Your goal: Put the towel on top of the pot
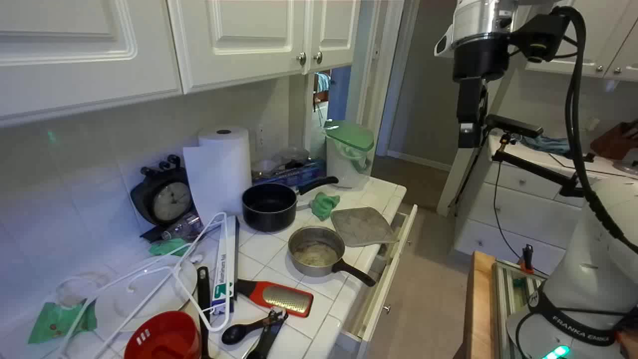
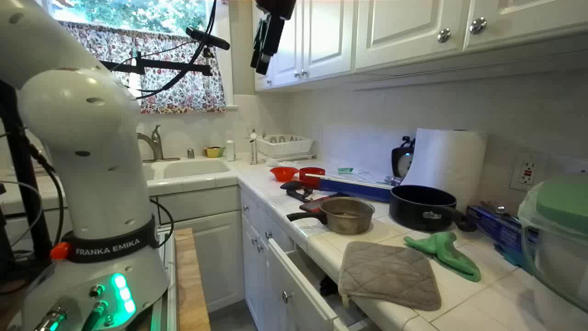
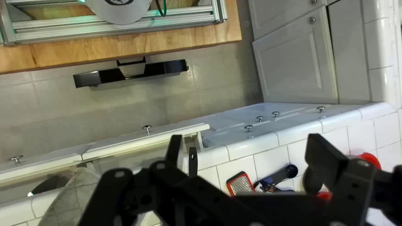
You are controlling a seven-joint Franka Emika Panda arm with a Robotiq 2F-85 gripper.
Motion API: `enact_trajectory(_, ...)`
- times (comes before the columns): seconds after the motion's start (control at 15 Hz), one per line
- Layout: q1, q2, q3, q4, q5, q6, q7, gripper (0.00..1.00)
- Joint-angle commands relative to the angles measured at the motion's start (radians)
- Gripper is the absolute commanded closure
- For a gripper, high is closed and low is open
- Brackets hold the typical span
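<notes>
Farthest left in an exterior view, a green packet (image 1: pixel 52 324) lies on the tiled desk (image 1: pixel 311 331), and right of it stands a red bowl (image 1: pixel 162 336), cut off at the bottom of the view. Next, a white hanger (image 1: pixel 177 271) overlaps a long foil box (image 1: pixel 220 264). Behind them a paper roll (image 1: pixel 227 174) stands upright by the wall (image 1: pixel 89 189). Right of the box lies a black scoop (image 1: pixel 238 334), with a red-framed grater (image 1: pixel 286 299) flat just beyond it. The black pot (image 1: pixel 269 217) stands in front of the roll, its handle pointing right.

The silver pot (image 1: pixel 315 252) stands upright between the grater and the towel, its inside in plain sight and its handle pointing out toward the desk's front edge. Behind it, near the black pot, lies a crumpled green cloth (image 1: pixel 324 205); farther back stands a white bin (image 1: pixel 341 172) with a green lid. The towel (image 1: pixel 364 227), grey and quilted, lies flat on the desk just right of the silver pot, part of it reaching over the front edge above an open drawer (image 2: pixel 287 276).

Farther right, the fingers (image 3: pixel 325 157) hang high up, pointing down, well apart from both towel and pot. The wrist view shows them spread wide, holding nothing. At the far right, the robot's white base (image 1: pixel 573 279) stands beside a strip of wood (image 1: pixel 479 299).
</notes>
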Motion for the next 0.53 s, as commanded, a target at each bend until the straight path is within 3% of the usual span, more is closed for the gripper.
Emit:
enact_trajectory(0.0,-0.029,0.002,0.020,0.003,0.009,-0.006,-0.014,0.00)
enact_trajectory(0.33,-0.029,0.002,0.020,0.003,0.009,-0.006,-0.014,0.00)
enact_trajectory(0.47,-0.067,-0.027,0.046,-0.053,-0.031,0.046,0.042,0.00)
